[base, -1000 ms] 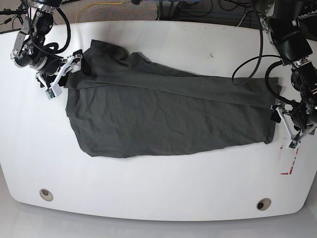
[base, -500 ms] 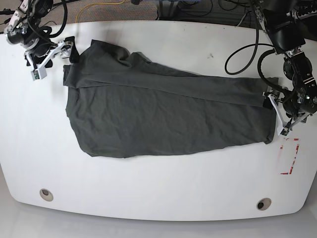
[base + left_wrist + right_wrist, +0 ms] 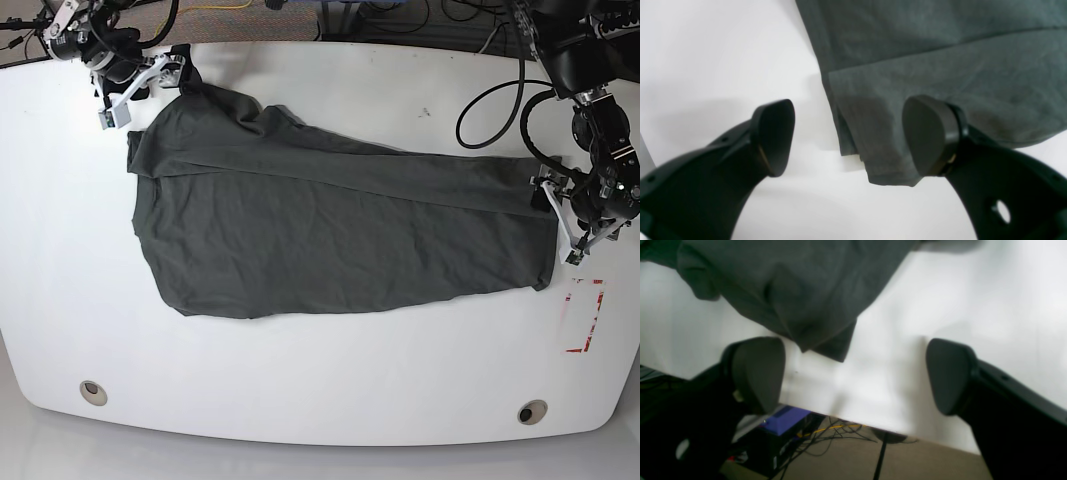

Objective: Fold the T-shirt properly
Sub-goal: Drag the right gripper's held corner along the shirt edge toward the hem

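Two end effectors stand at opposite ends of the T-shirt (image 3: 330, 225), which you see spread mostly flat across the middle of the white desk (image 3: 320, 380), its long axis running side to side in the base view. A lengthwise fold lies along the far half of the garment, so that one layer overlaps another there.

Your left end effector (image 3: 848, 136) is at the base view's right, at the shirt's end (image 3: 545, 235). In the left wrist view its two dark pads (image 3: 773, 135) are spread wide apart with nothing between them but air; one corner of the fabric (image 3: 887, 173) lies on the desk below the gap, with two layers showing at that edge.

Your right end effector (image 3: 853, 375) is at the base view's far left corner (image 3: 150, 80), just beside the shirt's bunched end. In the right wrist view its pads (image 3: 756, 371) are likewise well apart and grip nothing; a folded point of fabric (image 3: 830, 346) lies beyond them near the desk's edge, with floor and cables (image 3: 836, 433) visible past it.

A red marking (image 3: 585, 320) sits on the desk near your left arm.
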Action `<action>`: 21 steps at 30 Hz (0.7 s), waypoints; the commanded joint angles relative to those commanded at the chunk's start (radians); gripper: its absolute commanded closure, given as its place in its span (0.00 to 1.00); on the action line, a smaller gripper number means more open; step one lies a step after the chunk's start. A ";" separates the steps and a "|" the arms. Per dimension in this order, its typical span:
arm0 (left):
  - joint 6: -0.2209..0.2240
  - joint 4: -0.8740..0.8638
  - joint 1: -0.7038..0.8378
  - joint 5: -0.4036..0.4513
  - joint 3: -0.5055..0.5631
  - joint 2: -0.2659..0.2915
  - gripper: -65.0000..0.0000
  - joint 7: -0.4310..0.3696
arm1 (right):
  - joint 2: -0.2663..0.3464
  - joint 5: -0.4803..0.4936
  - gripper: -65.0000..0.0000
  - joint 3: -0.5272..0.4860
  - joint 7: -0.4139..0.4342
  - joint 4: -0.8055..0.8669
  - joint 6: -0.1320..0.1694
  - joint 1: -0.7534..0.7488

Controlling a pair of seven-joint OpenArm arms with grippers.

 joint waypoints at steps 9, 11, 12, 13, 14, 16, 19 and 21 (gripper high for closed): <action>0.000 0.003 0.005 0.000 0.000 0.000 0.22 0.000 | -0.006 0.003 0.00 -0.086 0.048 -0.083 0.000 0.006; 0.000 0.003 0.005 0.000 0.000 0.000 0.22 0.000 | -0.009 0.005 0.07 -0.103 0.046 -0.072 0.000 0.003; 0.000 0.003 0.005 0.000 0.000 0.000 0.22 0.000 | -0.011 0.005 0.14 -0.109 0.046 -0.063 0.000 0.003; 0.000 0.003 0.005 0.000 0.000 0.000 0.22 0.000 | -0.020 0.005 0.23 -0.110 0.046 -0.055 0.000 0.002; 0.000 0.003 0.005 0.000 0.000 0.000 0.22 0.000 | -0.028 0.005 0.29 -0.110 0.044 -0.052 0.000 0.002; 0.000 0.003 0.005 0.000 0.000 -0.002 0.22 0.000 | -0.044 0.005 0.49 -0.109 0.043 -0.034 0.000 -0.008; 0.000 0.003 0.005 0.000 -0.002 -0.002 0.22 0.000 | -0.049 0.005 0.70 -0.109 0.043 -0.021 0.000 -0.018; 0.000 0.003 0.005 0.000 -0.002 -0.002 0.22 0.000 | -0.051 0.005 0.83 -0.109 0.043 -0.015 0.000 -0.018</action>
